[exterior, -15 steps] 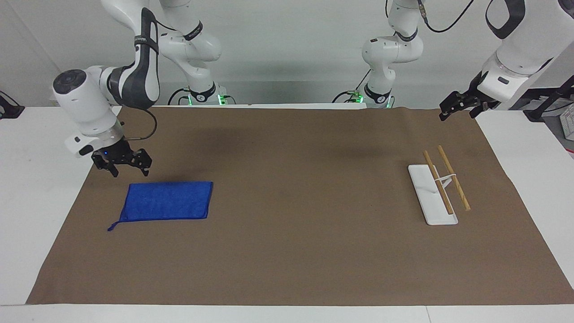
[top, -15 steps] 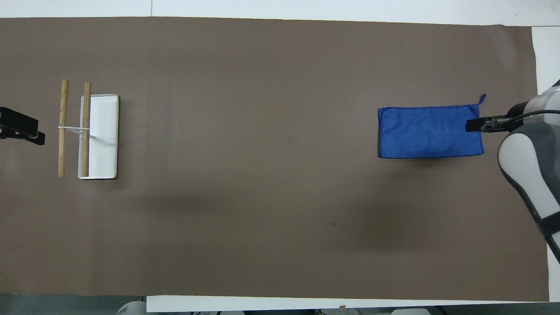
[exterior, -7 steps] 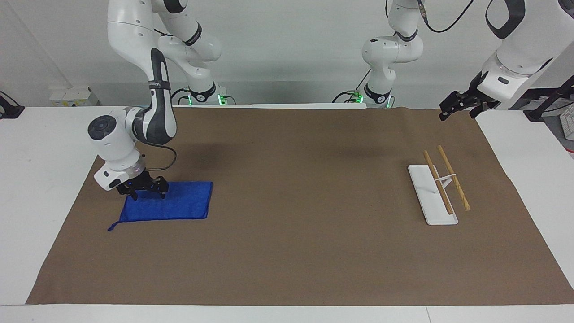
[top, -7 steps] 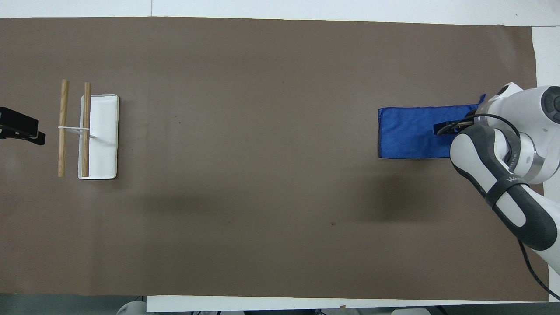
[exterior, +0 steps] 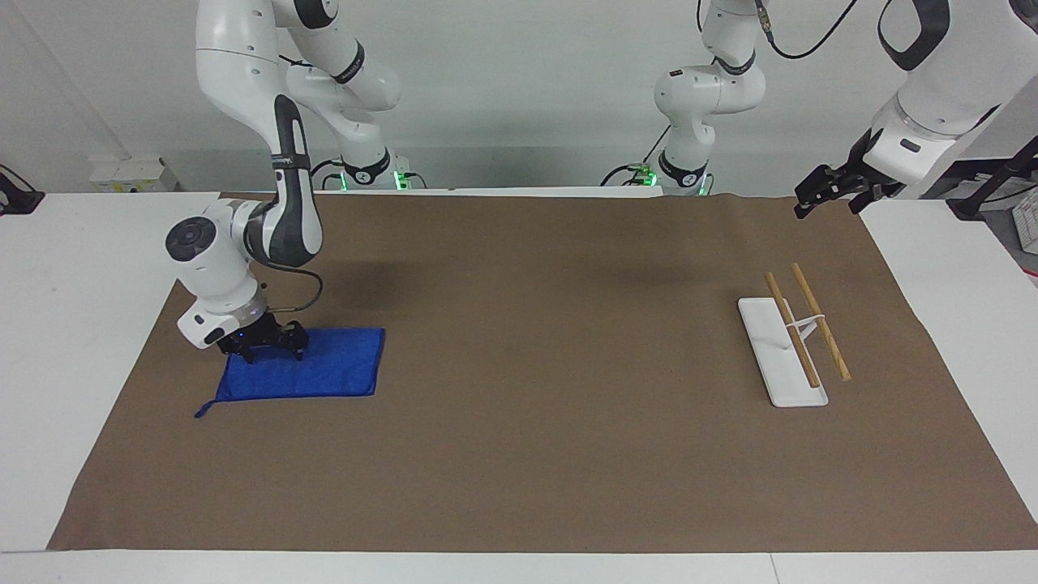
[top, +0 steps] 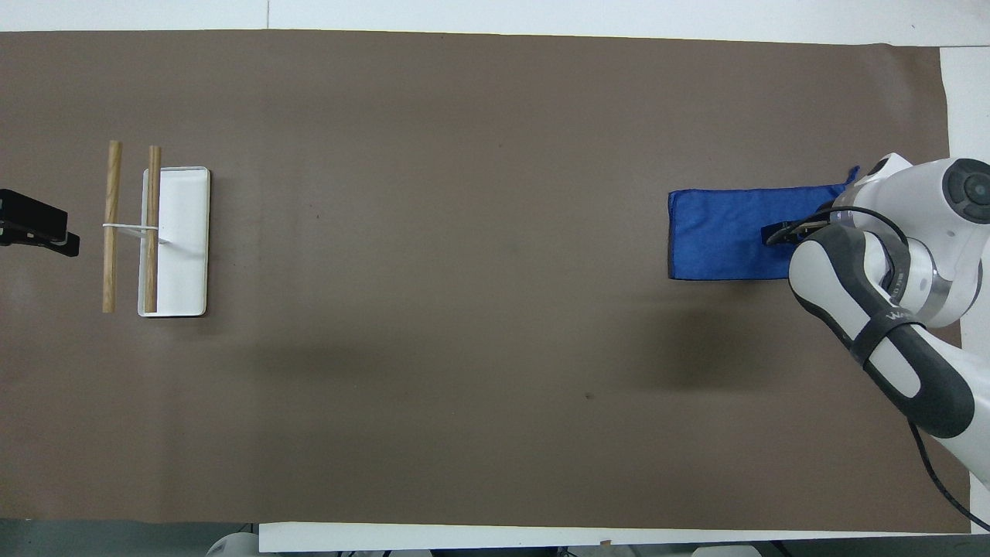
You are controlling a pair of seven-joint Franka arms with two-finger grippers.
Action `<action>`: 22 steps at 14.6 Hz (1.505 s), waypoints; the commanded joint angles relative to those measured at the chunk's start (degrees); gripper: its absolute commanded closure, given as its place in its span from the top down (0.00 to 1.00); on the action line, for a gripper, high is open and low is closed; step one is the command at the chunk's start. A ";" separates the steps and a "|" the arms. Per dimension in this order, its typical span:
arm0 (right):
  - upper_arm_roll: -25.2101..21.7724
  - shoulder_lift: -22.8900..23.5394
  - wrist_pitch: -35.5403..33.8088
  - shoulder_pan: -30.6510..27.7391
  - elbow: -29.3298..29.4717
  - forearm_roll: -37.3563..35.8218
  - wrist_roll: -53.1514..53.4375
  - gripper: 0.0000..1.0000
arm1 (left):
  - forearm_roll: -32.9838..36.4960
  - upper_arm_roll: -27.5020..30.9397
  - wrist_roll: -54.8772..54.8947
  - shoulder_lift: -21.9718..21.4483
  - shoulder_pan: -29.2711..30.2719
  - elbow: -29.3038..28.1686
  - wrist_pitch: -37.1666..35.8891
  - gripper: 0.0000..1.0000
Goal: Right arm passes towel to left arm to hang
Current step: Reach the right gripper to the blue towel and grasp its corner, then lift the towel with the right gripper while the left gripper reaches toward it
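At the right arm's end of the brown mat [exterior: 519,454], in the facing view, the towel [exterior: 324,373] lies flat. The right gripper [exterior: 266,347] is down on the towel's edge nearer the robots, probably to pinch that edge; it has not closed yet. The left gripper [exterior: 821,193] waits in the air near the rack [exterior: 780,357], probably placed for the handover.

From overhead, the right arm [top: 889,309] hides part of the towel [top: 719,236], so the grip point is covered.
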 commanded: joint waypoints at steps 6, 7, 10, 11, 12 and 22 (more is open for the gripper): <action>0.17 -0.30 1.28 -0.42 -1.39 -0.13 -2.18 0.10 | -0.38 0.03 0.15 -0.85 0.30 -1.19 0.92 1.00; 0.17 -0.38 0.93 -0.42 -1.12 -0.13 -1.92 0.00 | -0.38 0.03 0.15 -0.85 0.30 -1.19 0.92 1.00; 2.71 -2.57 -2.92 -0.50 0.19 3.28 0.96 0.00 | -0.38 0.03 0.15 -0.85 0.30 -1.19 1.01 1.00; 3.85 -3.71 -6.77 -0.50 1.50 4.08 4.11 0.00 | -0.38 0.03 0.15 -0.85 0.30 -1.19 0.92 1.00; 5.43 -5.20 -10.90 -0.59 2.73 4.17 8.24 0.00 | -0.38 0.03 0.15 -0.85 0.30 -1.19 0.92 1.00; 31.17 -7.51 -25.11 -0.15 15.30 9.01 65.78 0.00 | -10.98 -0.06 -38.54 -5.40 0.04 -11.88 11.25 1.00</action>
